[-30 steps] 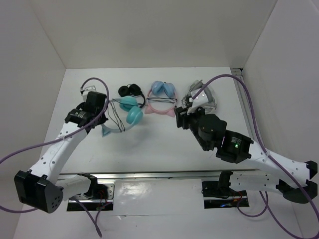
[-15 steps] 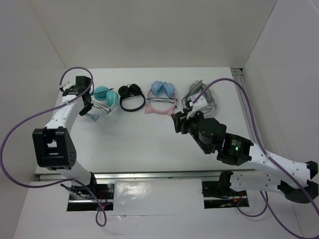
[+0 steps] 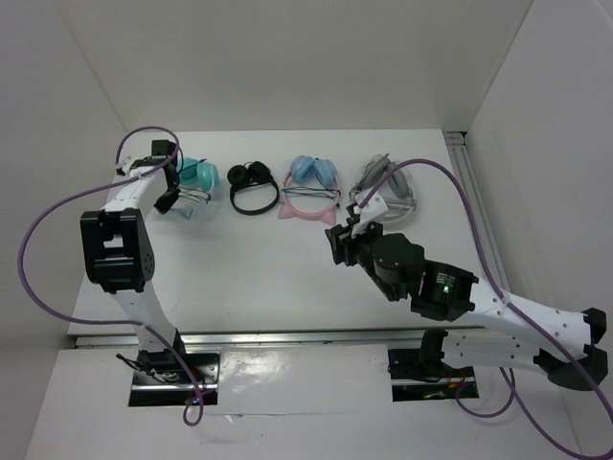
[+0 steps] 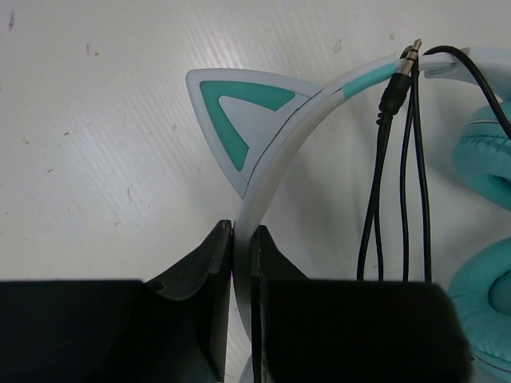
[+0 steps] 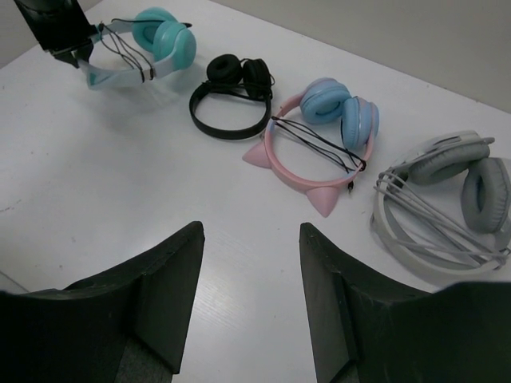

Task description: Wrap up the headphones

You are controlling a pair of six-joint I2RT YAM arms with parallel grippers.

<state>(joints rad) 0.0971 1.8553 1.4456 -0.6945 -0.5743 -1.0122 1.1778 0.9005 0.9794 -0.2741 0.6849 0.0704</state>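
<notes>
The teal headphones (image 3: pixel 197 175) are at the far left of the bench (image 3: pixel 268 278), with the black cable (image 4: pixel 372 191) strung across the pale headband and its plug (image 4: pixel 393 94) against the band. The left end effector (image 4: pixel 242 235) is clamped on that headband below a cat ear (image 4: pixel 239 120). Its fingers hide the band lower down, and the cups are cut off at the frame edge. The right end effector (image 5: pixel 251 299) hangs with its jaws apart, short of the pink pair (image 5: pixel 315 152)

**No Words to Read**

No letters, numbers, brand names or signs can be read in any of the views. The headphones (image 3: pixel 198 175) show only plain colours, with no writing or label on them.
</notes>
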